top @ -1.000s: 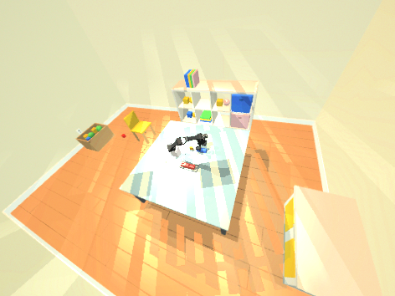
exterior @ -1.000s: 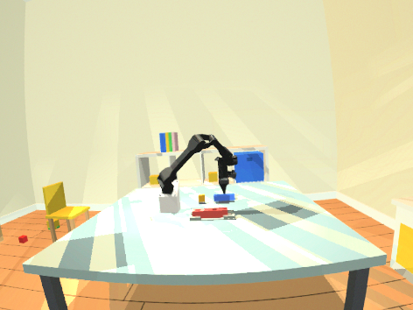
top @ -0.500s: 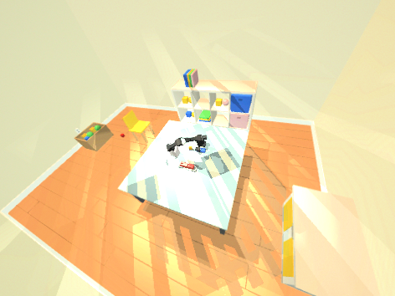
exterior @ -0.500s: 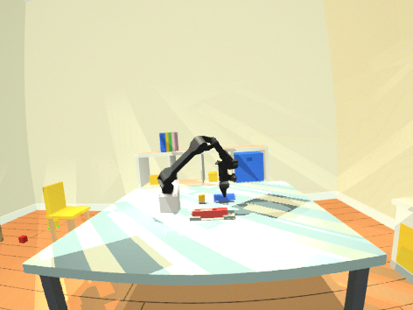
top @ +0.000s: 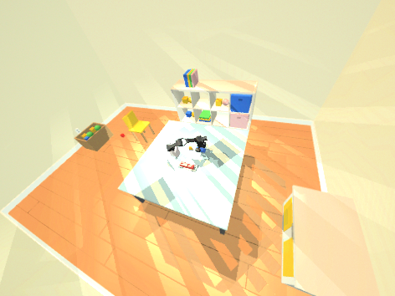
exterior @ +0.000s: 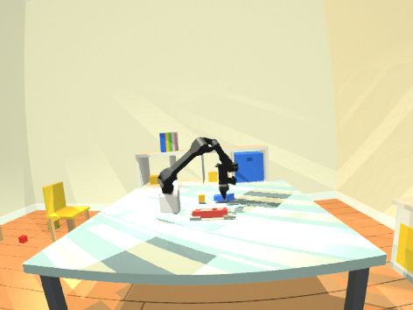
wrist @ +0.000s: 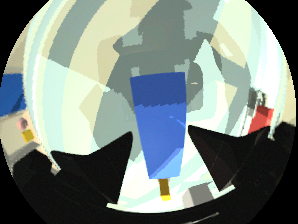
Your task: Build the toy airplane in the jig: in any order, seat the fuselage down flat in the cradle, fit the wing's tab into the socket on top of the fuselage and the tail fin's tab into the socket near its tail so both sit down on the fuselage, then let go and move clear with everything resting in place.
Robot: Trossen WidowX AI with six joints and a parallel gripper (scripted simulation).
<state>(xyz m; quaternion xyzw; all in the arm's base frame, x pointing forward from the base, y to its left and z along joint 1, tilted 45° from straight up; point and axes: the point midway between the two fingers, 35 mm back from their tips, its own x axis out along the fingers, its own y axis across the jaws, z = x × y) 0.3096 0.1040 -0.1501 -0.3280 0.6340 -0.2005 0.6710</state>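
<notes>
The blue wing (top: 202,150) (exterior: 218,198) (wrist: 161,145) lies on the table. My gripper (exterior: 224,194) (wrist: 160,132) points down over it and is open, with one finger on each side of the wing. In the wrist view the right fingertip is very near the wing's edge and a narrow gap shows at the left one. The red fuselage (top: 187,165) (exterior: 210,213) (wrist: 261,120) sits in the pale grey cradle, nearer the front than the wing. The small yellow tail fin (top: 191,148) (exterior: 201,199) (wrist: 165,189) stands on the table between the arm's base and the wing. Sockets and tabs are too small to make out.
The arm's white base (exterior: 170,203) stands on the table (top: 209,192) (exterior: 284,245) left of the parts. A shelf (top: 218,87) with toys and bins is behind the table. A yellow chair (top: 140,126) (exterior: 67,212) stands at the left, and a white cabinet (top: 330,234) at the right.
</notes>
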